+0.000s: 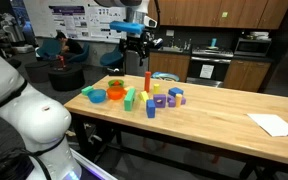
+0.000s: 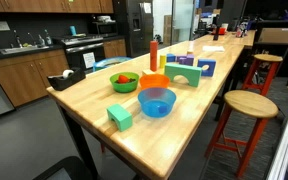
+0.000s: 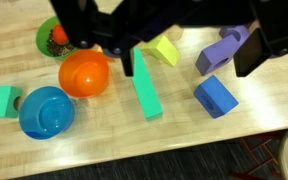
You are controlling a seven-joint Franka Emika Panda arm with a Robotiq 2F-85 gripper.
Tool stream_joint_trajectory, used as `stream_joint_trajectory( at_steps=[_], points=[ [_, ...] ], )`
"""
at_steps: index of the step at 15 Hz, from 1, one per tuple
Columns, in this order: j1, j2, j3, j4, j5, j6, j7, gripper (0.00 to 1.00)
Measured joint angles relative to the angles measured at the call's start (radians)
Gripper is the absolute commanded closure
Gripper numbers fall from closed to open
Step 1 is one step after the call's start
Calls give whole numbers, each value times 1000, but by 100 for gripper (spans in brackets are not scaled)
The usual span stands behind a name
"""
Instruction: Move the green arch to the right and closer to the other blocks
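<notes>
While gripper point(image 3: 187, 68) fingers hang spread apart above the other blocks point(image 3: 216, 95), green bowl point(image 3: 41, 42) holds a red-orange piece point(image 3: 59, 35); green arch point(image 3: 4, 101), light-green, lies well clear of the fingers, just beside blue bowl point(image 3: 46, 112).

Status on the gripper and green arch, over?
Gripper hovers, jaws open, empty. Green arch beside blue bowl, apart from other blocks. Blue bowl lies between them.
</notes>
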Motion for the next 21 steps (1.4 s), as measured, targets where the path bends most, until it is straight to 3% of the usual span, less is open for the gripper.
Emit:
stream_joint_trajectory(
  at_steps=[14,21],
  points=[
    [0,0,1,-1,0,0,0,0],
    [1,1,12,-38,-21,31,-74,0]
  ],
)
